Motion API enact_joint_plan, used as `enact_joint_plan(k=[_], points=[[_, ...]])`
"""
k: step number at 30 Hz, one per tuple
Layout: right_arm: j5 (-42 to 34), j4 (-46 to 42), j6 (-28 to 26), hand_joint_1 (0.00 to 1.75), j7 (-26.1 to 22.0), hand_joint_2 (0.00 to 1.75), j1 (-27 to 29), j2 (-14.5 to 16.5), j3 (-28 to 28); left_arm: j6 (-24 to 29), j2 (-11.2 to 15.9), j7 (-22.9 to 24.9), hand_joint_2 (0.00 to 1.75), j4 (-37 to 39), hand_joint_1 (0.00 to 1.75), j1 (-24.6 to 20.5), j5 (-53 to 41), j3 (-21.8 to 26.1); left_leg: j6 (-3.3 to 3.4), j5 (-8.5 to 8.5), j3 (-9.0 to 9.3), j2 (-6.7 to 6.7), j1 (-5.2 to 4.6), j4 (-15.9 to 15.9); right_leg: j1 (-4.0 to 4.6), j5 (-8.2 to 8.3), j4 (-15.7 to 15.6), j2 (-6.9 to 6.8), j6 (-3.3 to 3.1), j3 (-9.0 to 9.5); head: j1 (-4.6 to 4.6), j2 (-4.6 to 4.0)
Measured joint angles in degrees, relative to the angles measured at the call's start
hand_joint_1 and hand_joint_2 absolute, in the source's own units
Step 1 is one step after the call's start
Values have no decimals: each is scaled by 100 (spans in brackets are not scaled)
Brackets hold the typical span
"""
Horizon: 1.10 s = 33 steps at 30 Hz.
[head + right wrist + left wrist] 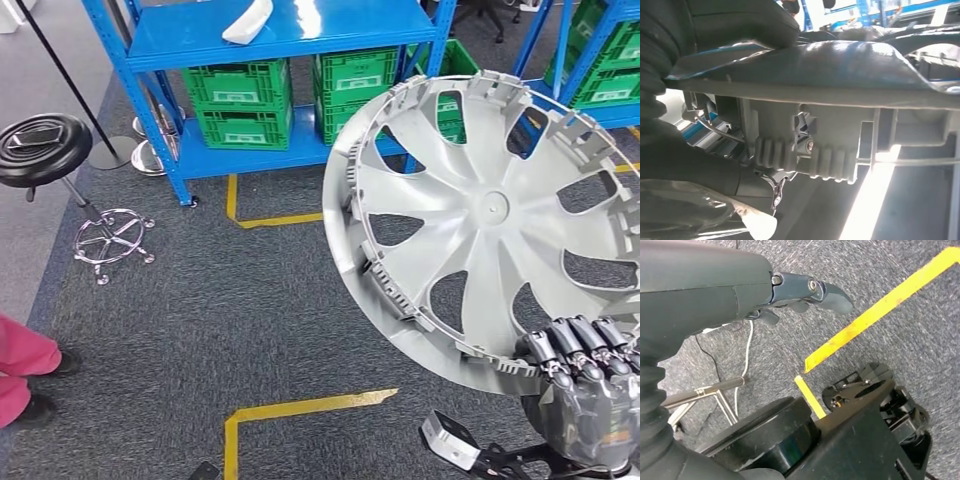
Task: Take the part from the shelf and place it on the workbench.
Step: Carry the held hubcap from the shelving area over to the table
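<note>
Green plastic crates [240,98] on blue metal shelf [287,35]; contents unseen. Right hand [585,372] grips round silver plastic wheel cover [483,215] by its lower rim, inner face toward camera. Left hand [806,292] holds nothing, fingers loose.

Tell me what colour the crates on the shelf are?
Green crates, clearest in the head view.

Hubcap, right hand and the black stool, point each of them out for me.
Hubcap [494,208]: head view, on its round centre hub.
Right hand [585,375]: head view, on the dark fingers gripping the hubcap's lower rim.
Stool [41,145]: head view, on the black round seat.
</note>
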Motion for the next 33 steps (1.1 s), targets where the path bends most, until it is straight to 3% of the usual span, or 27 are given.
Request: enact_joint_plan(k=[2, 5, 6, 7, 8, 9, 11, 13, 15, 16, 17, 19, 21, 22, 23, 24, 26, 28, 31, 33], points=[[0, -3, -1, 175, 1, 175, 5, 0, -4, 2, 1, 1, 175, 0, 0, -7, -5, 1, -54, -144, -32, -96, 29, 149, -11, 10, -5, 114, -68, 6, -8, 0], [0, -12, -2, 175, -9, 175, -6, 0, -8, 3, 0, -1, 175, 0, 0, -2, -15, 2, -96, -656, -464, -404, 54, 1142, -15, 11, -9, 297, -137, 11, -30, 0], [0, -13, -2, 175, -14, 175, -6, 0, -8, 3, -1, -2, 175, 0, 0, -4, -19, 3, -93, -755, -613, -444, 53, 1457, -9, 9, -8, 368, -145, 14, -30, 0], [0, -13, -2, 175, -25, 175, -5, 0, -8, 2, -1, -2, 175, 0, 0, -9, -27, 3, -81, -737, -684, -465, 51, 1592, -3, 9, -8, 442, -147, 19, -30, 0], [0, -13, -1, 175, -39, 175, -4, 0, -8, -1, -1, 3, 175, 0, 0, -18, -35, 3, -58, -597, -653, -485, 49, 1497, 2, 9, -8, 523, -147, 28, -28, 0], [0, -14, -1, 175, -56, 175, -4, 0, -9, -4, -1, 13, 175, 0, 0, -21, -42, 3, -26, -375, -535, -531, 47, 1206, 6, 8, -8, 605, -146, 39, -29, 0], [0, -15, 0, 175, -100, 175, -12, 0, -10, -9, 3, 37, 175, 1, 0, -6, -57, 2, 52, 9, -239, -800, 55, 489, -1, 11, -6, 763, -134, 37, -25, 0], [0, -21, 0, 175, -144, 175, -25, 0, -14, -8, 5, 56, 175, 2, 0, 5, -69, 2, 88, 73, -88, -991, 55, 107, -28, 32, -6, 894, -81, -17, -35, 0], [0, -34, -1, 175, -180, 175, -21, 0, -24, -3, -3, 68, 175, 2, 0, 1, -74, 2, 89, 41, -56, -911, 54, 0, -49, 61, -24, 1006, 1, -85, -50, 0], [0, -44, -1, 175, -193, 175, -9, 0, -32, 1, -4, 73, 175, 2, 0, -4, -75, 2, 99, 52, -42, -844, 63, -38, -46, 51, -6, 952, 31, -122, -47, 0], [0, -51, -2, 175, -204, 175, -8, 0, -40, 4, -7, 72, 175, 2, 0, -5, -76, 2, 117, 69, -24, -774, 74, -78, -32, -10, 91, 823, 52, -190, -32, 0], [0, -62, -2, 175, -220, 175, -24, 0, -51, 8, -7, 71, 175, 2, 0, -3, -78, 3, 151, 85, 2, -617, 79, -120, -7, -293, 639, 461, 76, -473, -5, 0], [0, -63, -2, 175, -223, 175, -39, 0, -56, 9, -10, 71, 175, 2, 0, 16, -77, 3, 167, 75, 5, -453, 65, -116, -3, -568, 1353, 311, 105, -838, 4, 0], [0, -62, -2, 175, -222, 175, -34, 0, -63, 10, -13, 72, 175, 2, 0, 24, -77, 2, 169, 67, 9, -372, 60, -115, -3, -574, 1507, 290, 115, -922, 4, 0], [0, -62, -2, 175, -221, 175, -29, 0, -75, 11, -17, 72, 175, 2, 0, 28, -76, 2, 166, 57, 15, -291, 57, -113, -3, -475, 1441, 268, 118, -892, 5, 0], [0, -62, -2, 175, -220, 175, -25, 0, -91, 14, -23, 72, 175, 2, 0, 26, -76, 2, 157, 43, 28, -218, 56, -112, -2, -293, 1145, 226, 113, -736, 5, 0], [0, -62, -2, 175, -220, 175, -26, 0, -115, 16, -36, 72, 175, 2, 0, 19, -76, 2, 118, 3, 66, -92, 35, -102, 22, 16, 337, 8, 71, -279, 5, 0], [0, -66, -2, 175, -220, 175, -32, 0, -126, 16, -44, 73, 175, 2, 0, 14, -76, 2, 65, -30, 102, 4, 3, -90, 53, 90, -51, -112, -3, -42, -5, 0], [0, -71, -2, 175, -219, 175, -20, 0, -146, 16, -51, 73, 175, 2, 0, 0, -76, 2, -18, -81, 141, 102, -1, -66, 49, 104, -73, 57, -98, -47, -10, 0], [0, -74, -2, 175, -219, 175, -22, 0, -152, 17, -50, 72, 175, 2, 0, -12, -76, 2, -83, -293, 57, -98, 18, 216, 17, 131, -91, 173, -151, -48, -22, 0]])
